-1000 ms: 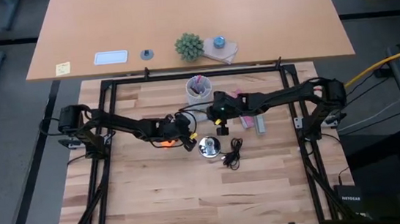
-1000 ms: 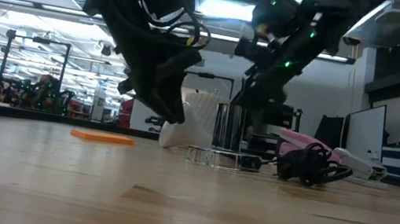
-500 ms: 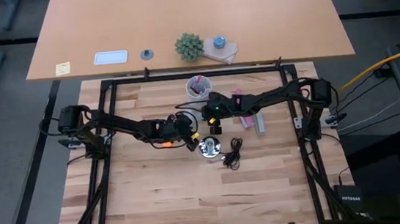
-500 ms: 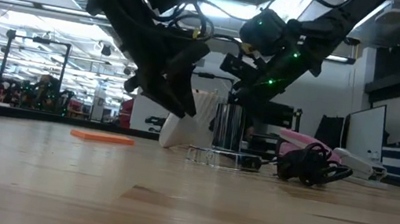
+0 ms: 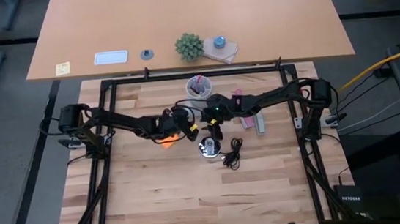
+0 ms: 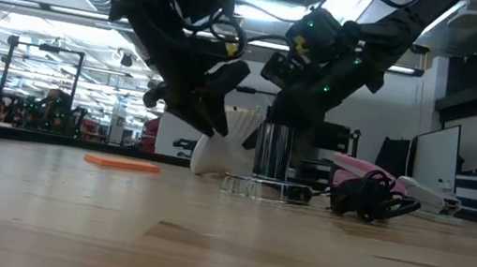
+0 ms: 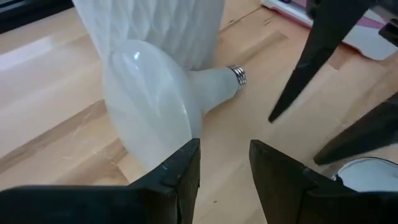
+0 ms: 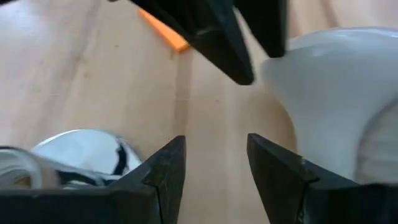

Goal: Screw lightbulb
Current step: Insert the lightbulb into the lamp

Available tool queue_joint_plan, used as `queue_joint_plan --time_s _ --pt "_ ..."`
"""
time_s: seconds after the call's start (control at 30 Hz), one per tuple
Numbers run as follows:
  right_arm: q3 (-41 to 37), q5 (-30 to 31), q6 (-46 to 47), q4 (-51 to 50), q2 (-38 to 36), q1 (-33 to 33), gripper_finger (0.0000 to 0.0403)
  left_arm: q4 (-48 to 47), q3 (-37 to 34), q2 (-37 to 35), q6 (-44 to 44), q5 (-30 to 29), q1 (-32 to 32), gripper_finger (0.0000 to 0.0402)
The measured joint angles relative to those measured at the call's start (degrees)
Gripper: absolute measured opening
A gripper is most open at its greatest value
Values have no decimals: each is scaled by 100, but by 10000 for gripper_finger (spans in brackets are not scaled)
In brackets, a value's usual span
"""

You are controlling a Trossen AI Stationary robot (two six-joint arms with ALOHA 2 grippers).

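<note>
two robot grippers meet over a lightbulb lying on the table

the lightbulb [image 7: 155,102] lies on its side on the wooden table [image 5: 164,196], near the middle, its wide rounded end toward the left gripper and its narrow grey base pointing away. it rests against the foot of a white ribbed cup [image 7: 158,28] that holds pens.

the left gripper [image 7: 224,165] hangs just above the bulb's wide end with its fingers apart and nothing between them. the right gripper [image 8: 214,165] hangs close by, facing it, fingers also apart and empty, with the bulb to one side and a round silvery fitting [image 6: 270,157] to the other.

the fitting stands on the table just beside the bulb, its black cord [image 6: 371,199] bunched next to it. a flat orange piece [image 6: 120,163] lies on the table nearby.
</note>
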Motion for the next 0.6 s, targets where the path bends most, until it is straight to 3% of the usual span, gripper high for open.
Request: queue_joint_plan --time_s 0.23,0.5,0.6 --pt "68 774 1 39 0 0 175 -36 0 -41 -57 0 -92 131" --pt "465 841 2 40 -2 0 175 -130 0 -586 69 -13 -443 131" --pt "609 843 2 -64 -2 0 175 -119 0 -786 207 -310 -481 131"
